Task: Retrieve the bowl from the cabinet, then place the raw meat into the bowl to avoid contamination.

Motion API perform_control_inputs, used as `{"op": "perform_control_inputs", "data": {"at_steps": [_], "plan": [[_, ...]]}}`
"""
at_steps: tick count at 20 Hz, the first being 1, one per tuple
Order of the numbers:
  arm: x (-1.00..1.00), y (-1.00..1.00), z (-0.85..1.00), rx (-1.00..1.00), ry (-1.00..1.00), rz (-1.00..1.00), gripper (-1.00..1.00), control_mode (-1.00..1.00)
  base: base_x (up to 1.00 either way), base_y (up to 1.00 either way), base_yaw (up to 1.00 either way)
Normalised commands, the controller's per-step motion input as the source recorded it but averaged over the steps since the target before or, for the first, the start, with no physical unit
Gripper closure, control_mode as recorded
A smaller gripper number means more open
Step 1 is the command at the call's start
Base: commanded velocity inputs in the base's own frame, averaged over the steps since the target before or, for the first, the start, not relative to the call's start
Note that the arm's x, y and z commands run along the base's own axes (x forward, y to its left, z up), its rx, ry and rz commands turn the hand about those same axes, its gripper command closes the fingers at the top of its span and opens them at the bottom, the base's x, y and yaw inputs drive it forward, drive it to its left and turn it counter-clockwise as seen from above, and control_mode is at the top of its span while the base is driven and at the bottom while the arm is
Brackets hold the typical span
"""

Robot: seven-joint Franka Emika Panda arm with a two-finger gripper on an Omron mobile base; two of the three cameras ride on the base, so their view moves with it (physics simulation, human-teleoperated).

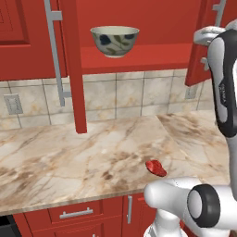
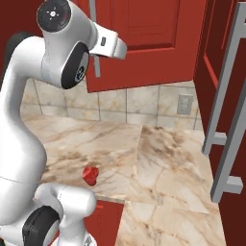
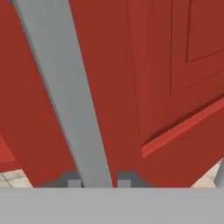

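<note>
Gripper (image 3: 99, 183) fingers sit close on either side of a long silver bar handle (image 3: 65, 87) of the cabinet's right-hand door; in the hand view the bar runs up from between the two small tips, which stand just beside it on both sides. Whether the pads actually press the bar cannot be told from here, so the jaws read as narrowly parted around the handle rather than clearly clamped on it.

Inside the cabinet (image 1: 139, 28), the bowl (image 1: 115, 40) stands upright on the red shelf, in the open middle bay, cream-white with dark blue and green marks on its side. Both doors hang open: the left door (image 1: 71, 69) juts forward edge-on just left of the bowl, with its own vertical bar handle, and the right door (image 1: 203, 41) swings out well to the bowl's right, where the arm's wrist reaches it.

Below the bowl and towards the robot, the raw meat (image 1: 156, 168) lies on the marble countertop (image 1: 69, 157), near the counter's front edge. It shows in the right base view too, a small glossy red lump (image 2: 91, 175) close beside the robot's base. Behind the counter, under the bowl's shelf, runs a beige tiled backsplash (image 1: 129, 95) with a wall outlet (image 1: 13, 104) far to the bowl's left. Red drawer fronts (image 1: 76, 214) sit beneath the counter edge.
</note>
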Motion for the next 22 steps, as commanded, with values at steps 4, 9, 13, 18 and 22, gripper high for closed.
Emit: {"op": "perform_control_inputs", "data": {"at_steps": [4, 9, 13, 18, 22], "plan": [[-0.87, -0.45, 0.00, 0.10, 0.01, 0.00, 1.00, -1.00, 0.00, 0.00, 0.00], [-0.78, -0.54, 0.00, 0.10, 0.01, 0.01, 1.00, -1.00, 0.00, 0.00, 0.00], [-0.52, -0.26, 0.00, 0.02, 0.00, 0.00, 1.00, -1.00, 0.00, 0.00, 0.00], [-0.32, -0.13, 0.00, 0.01, 0.01, 0.00, -1.00, -1.00, 0.00, 0.00, 0.00], [-0.27, -0.08, 0.00, 0.00, 0.01, 0.00, -1.00, -1.00, 0.00, 0.00, 0.00]]}}
